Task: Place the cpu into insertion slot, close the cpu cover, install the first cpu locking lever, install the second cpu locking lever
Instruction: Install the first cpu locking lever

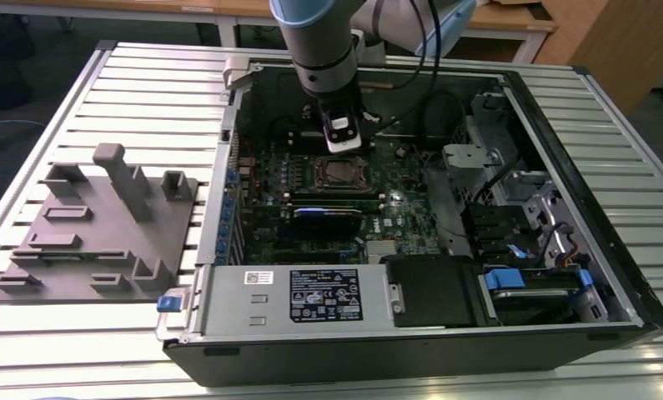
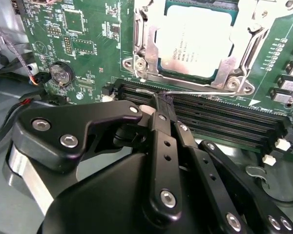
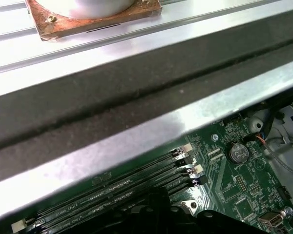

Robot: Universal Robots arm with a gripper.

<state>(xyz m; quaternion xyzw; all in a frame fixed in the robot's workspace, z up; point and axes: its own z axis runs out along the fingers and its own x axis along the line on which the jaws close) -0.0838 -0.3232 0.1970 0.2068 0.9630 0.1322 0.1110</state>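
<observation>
The cpu (image 2: pixel 195 39) lies flat in the insertion slot (image 1: pixel 340 172) on the green motherboard, pale metal top up. The silver cpu cover (image 2: pixel 145 46) lies down around its edges. A thin wire locking lever (image 2: pixel 200 91) runs along the socket's edge beside the memory slots. My gripper (image 2: pixel 160 100) is shut, its black fingers pressed together, with the tips right at the hooked end of that lever. Whether they grip the wire or only touch it I cannot tell. In the exterior view the gripper (image 1: pixel 346 146) hangs just behind the socket, inside the open case.
Dark memory slots (image 2: pixel 224 122) lie directly under the fingers, and a coin battery (image 2: pixel 61 74) sits nearby. A black expansion card (image 1: pixel 331 212) and the power supply (image 1: pixel 308 296) stand nearer the front. A grey fixture (image 1: pixel 97 233) rests on the table at the exterior view's left.
</observation>
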